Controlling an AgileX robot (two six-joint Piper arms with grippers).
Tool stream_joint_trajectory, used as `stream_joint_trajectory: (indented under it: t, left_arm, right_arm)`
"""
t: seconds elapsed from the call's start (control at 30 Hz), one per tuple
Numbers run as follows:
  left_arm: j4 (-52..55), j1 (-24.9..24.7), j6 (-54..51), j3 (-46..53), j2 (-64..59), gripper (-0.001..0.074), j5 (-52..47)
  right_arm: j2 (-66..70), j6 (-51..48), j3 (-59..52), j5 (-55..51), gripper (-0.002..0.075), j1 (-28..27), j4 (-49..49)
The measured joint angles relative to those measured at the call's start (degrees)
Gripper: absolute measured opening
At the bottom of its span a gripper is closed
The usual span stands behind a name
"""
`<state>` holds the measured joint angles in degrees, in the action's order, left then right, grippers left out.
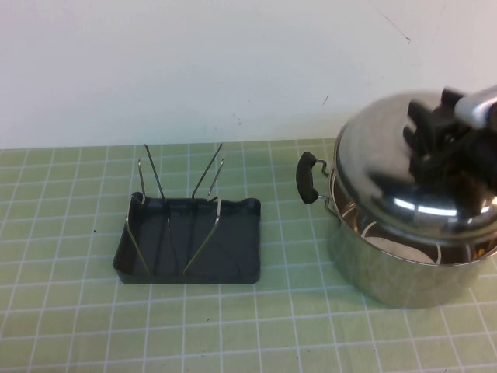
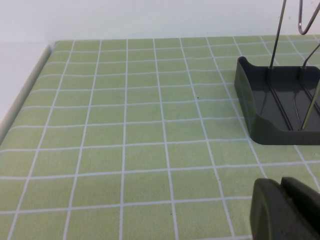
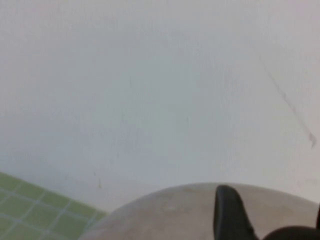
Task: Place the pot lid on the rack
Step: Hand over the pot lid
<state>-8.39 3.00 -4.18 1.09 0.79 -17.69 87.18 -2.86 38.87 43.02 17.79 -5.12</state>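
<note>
Lid is seen tilted above the pot, its left edge raised so the pot's inside shows beneath it; the right hand is closed on the lid at its centre, black fingers pressed to the dome in the right wrist view; the knob itself is hidden by them. The rack sits well apart to the left on the tabletop, prongs upright in splayed pairs, nothing lodged between them.

The step in hand is judged to be the lift and carry; the grip should be kept firm, since a shiny dome hung from one point may swing; the lid should be raised clear of the rim and the black handle before it is moved left; it is best turned on edge over the rack and lowered into a gap between prongs, not onto their tips, or the light tray may be tipped.

The left hand is held low over the tabletop well short of the rack; its fingers appear closed on nothing.
</note>
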Motion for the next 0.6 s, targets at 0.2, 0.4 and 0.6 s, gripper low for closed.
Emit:
stream_joint_trajectory:
  t: [0.2, 0.4, 0.6]
  left_arm:
    - [0.0, 0.0, 0.0, 0.0, 0.0, -0.0003, 0.0]
    - [0.0, 0.0, 0.0, 0.0, 0.0, -0.0003, 0.0]
    - [-6.04, 0.0, 4.18, 0.0, 0.0, -0.0004, 1.79]
  right_arm:
    - [-12.58, 0.1, 0.66, 0.72, 0.0333, 0.0, -3.15]
    - [-22.98, 0.11, 1.48, -6.16, 0.0333, 0.0, -7.05]
    - [-28.68, 0.21, 1.52, -15.05, 0.0333, 0.0, -9.54]
